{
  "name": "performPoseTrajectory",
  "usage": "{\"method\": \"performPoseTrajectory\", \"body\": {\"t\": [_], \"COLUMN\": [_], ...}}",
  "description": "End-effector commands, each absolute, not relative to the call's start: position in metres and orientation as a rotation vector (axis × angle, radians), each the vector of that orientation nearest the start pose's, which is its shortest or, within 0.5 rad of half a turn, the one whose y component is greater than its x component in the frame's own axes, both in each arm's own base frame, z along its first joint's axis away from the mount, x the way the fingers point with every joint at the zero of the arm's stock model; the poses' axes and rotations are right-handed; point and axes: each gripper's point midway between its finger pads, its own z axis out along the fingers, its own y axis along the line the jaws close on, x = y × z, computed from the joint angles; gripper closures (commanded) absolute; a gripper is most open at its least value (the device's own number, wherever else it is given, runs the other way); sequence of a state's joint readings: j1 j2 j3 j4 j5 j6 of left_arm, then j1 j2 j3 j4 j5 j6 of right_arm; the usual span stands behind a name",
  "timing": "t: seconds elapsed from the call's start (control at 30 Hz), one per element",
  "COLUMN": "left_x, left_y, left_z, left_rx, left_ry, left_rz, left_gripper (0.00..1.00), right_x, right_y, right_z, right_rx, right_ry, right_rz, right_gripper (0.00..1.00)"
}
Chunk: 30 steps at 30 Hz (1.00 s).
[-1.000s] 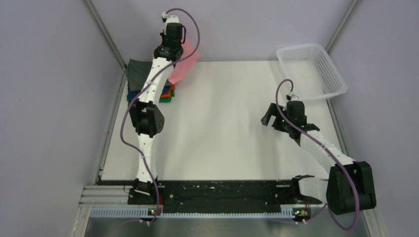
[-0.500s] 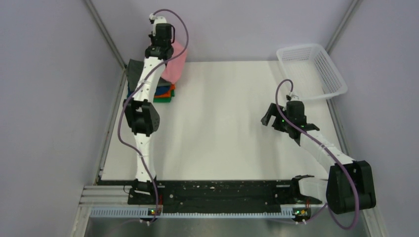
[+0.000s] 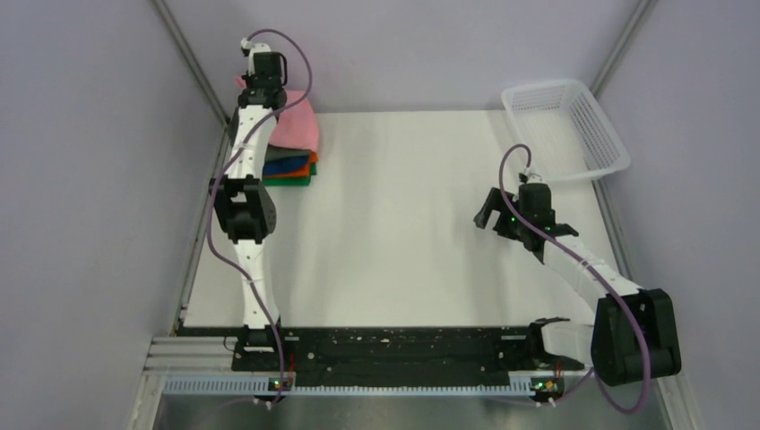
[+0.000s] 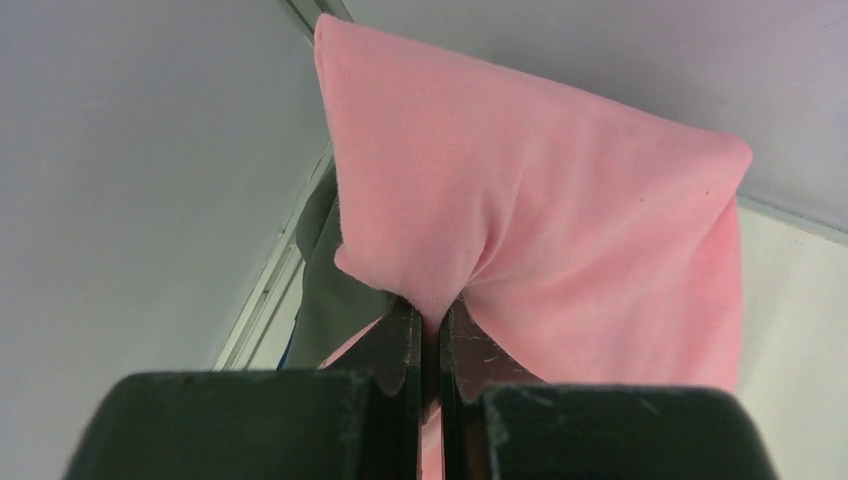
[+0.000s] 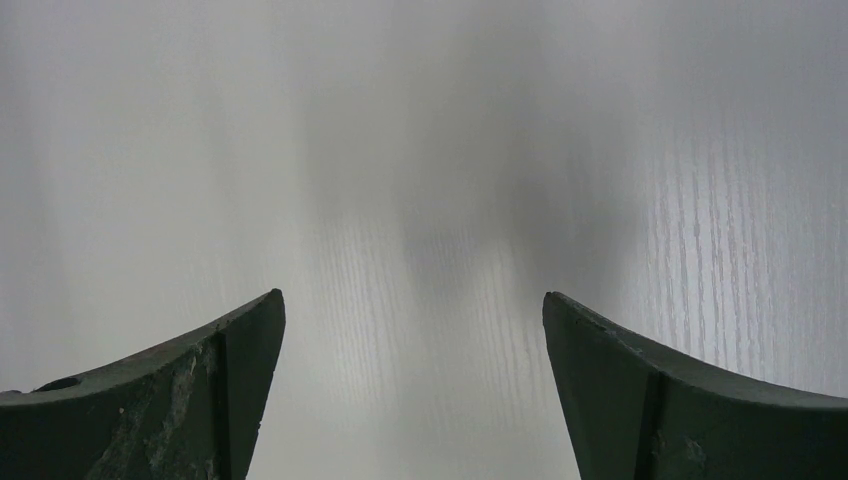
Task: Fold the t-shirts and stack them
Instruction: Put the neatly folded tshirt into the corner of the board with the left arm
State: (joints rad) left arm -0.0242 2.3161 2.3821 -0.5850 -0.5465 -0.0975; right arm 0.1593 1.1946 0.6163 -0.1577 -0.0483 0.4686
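Plain pink cloth t-shirt [image 3: 297, 131] at upper left of the overhead view, by the far-left corner of the white table [image 3: 403, 224]; bunched, falling in soft folds from one pinched spot; in the left wrist view it fills the upper middle of the frame, one fold puckered down into the jaws. Left gripper [image 4: 430, 335] clamped on that pucker, fingers almost meeting with cloth between them.

Below the pink, stack of folded t-shirts [image 3: 291, 170]; blue, orange and green layers show at its lower edge; dark grey cloth [image 4: 335, 290] shows under the pink in the wrist view. The pink's lower edge overlaps the stack's top from overhead; resting on it or hanging clear, cannot tell.

White plastic mesh basket [image 3: 599, 134] at upper right, set at an angle by the table's far-right corner, well apart from the shirts.

Right gripper [image 5: 412, 300] right of centre; jaws spread wide, holding nothing, table surface between its fingers.
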Motion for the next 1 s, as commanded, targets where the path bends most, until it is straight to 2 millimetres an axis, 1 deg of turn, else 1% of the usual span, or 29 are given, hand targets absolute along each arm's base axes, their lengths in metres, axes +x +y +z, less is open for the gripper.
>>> {"method": "performPoseTrajectory", "body": {"t": [0.0,0.13,0.33,0.5,0.6,0.77,0.8,0.83,0.87,0.9,0.93,0.97], "left_x": [0.626,0.622,0.622,0.622,0.623,0.621,0.62,0.619,0.617,0.616,0.615,0.614], "left_y": [0.088,0.114,0.138,0.147,0.15,0.157,0.16,0.161,0.162,0.162,0.161,0.16], "left_z": [0.239,0.228,0.216,0.205,0.197,0.192,0.194,0.196,0.198,0.202,0.206,0.211], "left_rx": [-0.378,-0.406,-0.404,-0.377,-0.373,-0.397,-0.41,-0.421,-0.435,-0.446,-0.461,-0.483], "left_ry": [1.979,1.999,2.015,2.037,2.05,2.051,2.045,2.039,2.031,2.024,2.016,2.005], "left_rz": [0.46,0.503,0.55,0.591,0.601,0.626,0.642,0.65,0.655,0.653,0.643,0.623], "left_gripper": [1.0,1.0,1.0,1.0,1.0,1.0,0.89,0.7,0.42,0.05,0.02,0.01], "right_x": [0.322,0.322,0.321,0.322,0.322,0.321,0.322,0.322,0.322,0.322,0.322,0.322], "right_y": [0.073,0.071,0.071,0.07,0.07,0.07,0.069,0.07,0.07,0.07,0.07,0.07], "right_z": [0.09,0.088,0.083,0.084,0.084,0.082,0.082,0.082,0.082,0.082,0.082,0.083], "right_rx": [0.357,0.364,0.36,0.364,0.363,0.366,0.368,0.368,0.367,0.367,0.368,0.368], "right_ry": [2.275,2.282,2.309,2.302,2.298,2.307,2.306,2.306,2.308,2.309,2.308,2.308], "right_rz": [0.36,0.344,0.328,0.326,0.325,0.324,0.323,0.322,0.324,0.326,0.328,0.329], "right_gripper": [0.01,0.01,0.01,0.01,0.01,0.01,0.01,0.01,0.01,0.01,0.01,0.01]}}
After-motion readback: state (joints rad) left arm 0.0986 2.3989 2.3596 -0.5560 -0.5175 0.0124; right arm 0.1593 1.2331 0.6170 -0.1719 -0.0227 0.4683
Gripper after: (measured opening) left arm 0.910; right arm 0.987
